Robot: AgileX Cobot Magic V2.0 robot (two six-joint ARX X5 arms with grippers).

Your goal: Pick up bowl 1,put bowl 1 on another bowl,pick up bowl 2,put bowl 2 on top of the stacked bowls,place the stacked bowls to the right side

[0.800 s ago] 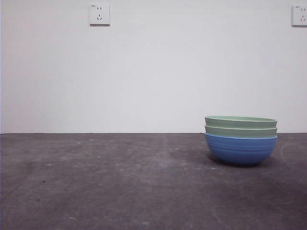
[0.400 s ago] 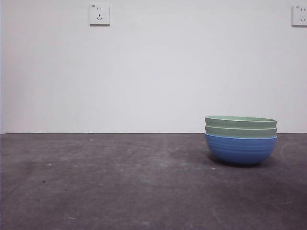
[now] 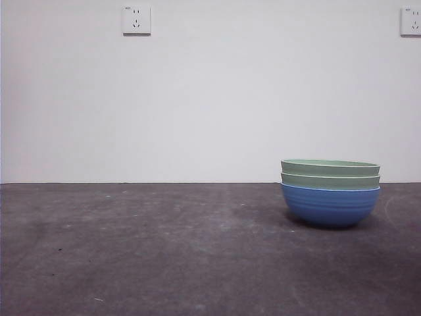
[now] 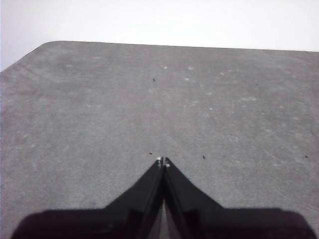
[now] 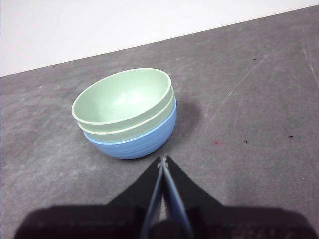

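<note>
A dark grey table (image 3: 164,250) runs back to a plain white wall (image 3: 210,105). The stacked bowls (image 3: 330,192) sit upright on the table: a blue ribbed bowl (image 3: 330,207) at the bottom with two pale green bowls (image 3: 330,174) nested inside it, their rims showing one above the other. On the wall, one socket (image 3: 136,20) is high above and well to the left of the stack, and a second socket (image 3: 410,21) is high above and to its right. The right gripper (image 5: 163,161) hangs near the stack without touching it, jaws clenched together and holding nothing. The left gripper (image 4: 162,161) hovers over bare table, its jaws likewise pressed together and empty; the stack does not appear in its wrist view.
</note>
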